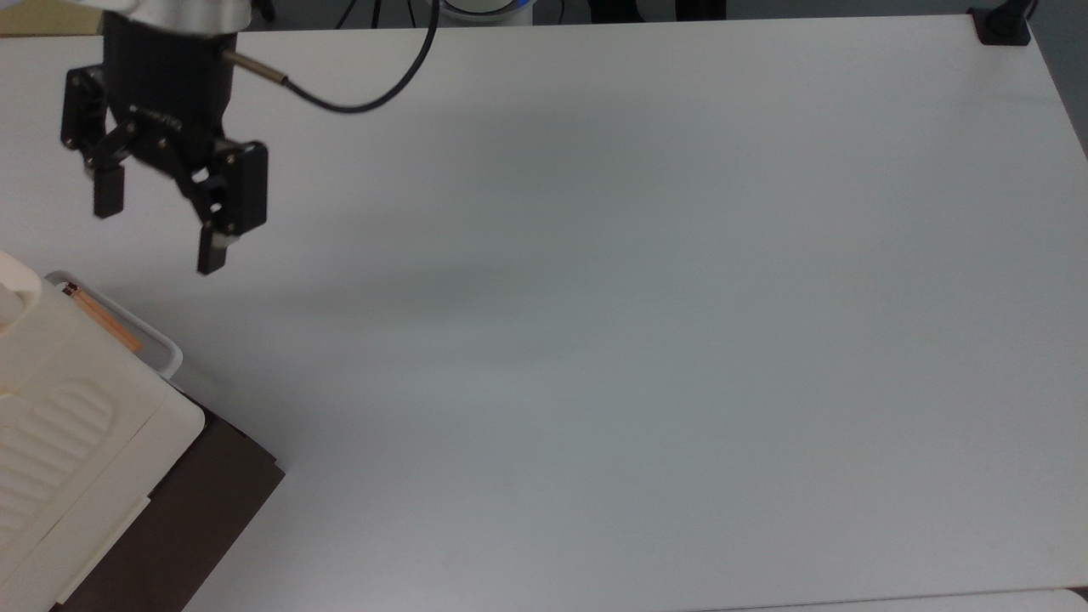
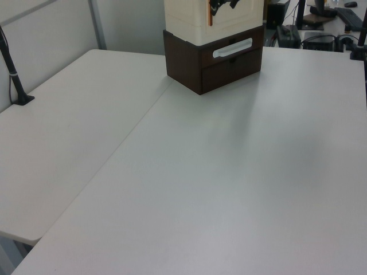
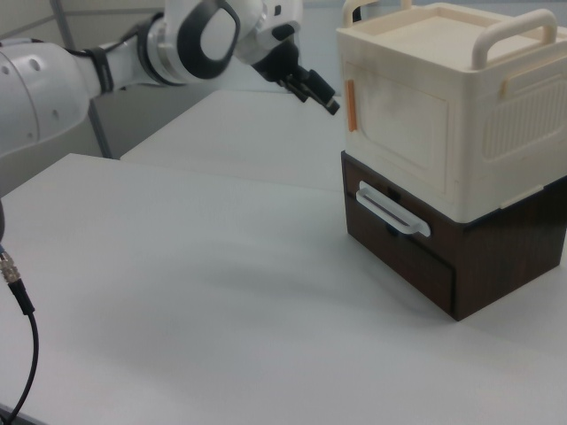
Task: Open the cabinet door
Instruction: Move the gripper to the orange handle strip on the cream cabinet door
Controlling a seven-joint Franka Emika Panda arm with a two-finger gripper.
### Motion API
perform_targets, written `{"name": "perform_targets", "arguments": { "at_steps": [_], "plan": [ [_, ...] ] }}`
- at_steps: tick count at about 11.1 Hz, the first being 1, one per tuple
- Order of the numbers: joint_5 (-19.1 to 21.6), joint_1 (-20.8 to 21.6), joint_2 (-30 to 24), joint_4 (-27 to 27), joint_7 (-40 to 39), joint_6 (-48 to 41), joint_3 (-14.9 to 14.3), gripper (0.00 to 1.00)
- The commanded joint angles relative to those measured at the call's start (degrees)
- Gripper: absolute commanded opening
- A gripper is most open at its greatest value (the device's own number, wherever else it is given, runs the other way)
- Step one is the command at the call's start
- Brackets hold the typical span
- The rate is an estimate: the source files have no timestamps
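The cabinet (image 3: 438, 115) sits on a dark brown drawer unit (image 3: 443, 252) at the top view's lower left corner of the table (image 1: 595, 297). Its door (image 3: 403, 124) lies flush, interior hidden. The gripper (image 1: 157, 229) hovers nearby, fingers (image 1: 211, 251) spread, holding nothing.

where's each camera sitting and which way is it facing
Top view: overhead, looking straight down on the table; the gripper, jaws open, and its cable show.
Left view: high at the table's near end, facing the cabinet at an angle; the gripper overlaps it.
Right view: beside the table, angled at the cabinet door; white arm and gripper show.
Shared: all three show the cabinet on its dark brown base.
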Motion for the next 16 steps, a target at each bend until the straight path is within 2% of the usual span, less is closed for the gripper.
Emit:
{"name": "perform_targets", "arguments": {
  "at_steps": [1, 3, 5, 6, 10, 13, 16],
  "plan": [
    [-0.3, 0.3, 3.7, 2.1, 2.6, 6.9, -1.6, 0.98],
    [-0.4, -0.3, 5.3, 2.1, 5.5, 12.0, -2.1, 0.84],
    [-0.9, -0.5, 5.9, 2.2, 5.7, 13.2, -2.2, 0.69],
    [-1.5, -0.8, 6.0, 2.2, 5.7, 14.8, -2.1, 0.56],
    [-3.4, -0.8, 6.5, 1.6, 5.2, 15.2, -2.0, 0.20],
    [-6.3, -0.8, 6.4, -0.2, 4.8, 14.9, -1.7, 0.08],
    [-6.0, -0.7, 3.5, -4.8, 3.7, 13.2, -1.2, 0.07]
  ]
}}
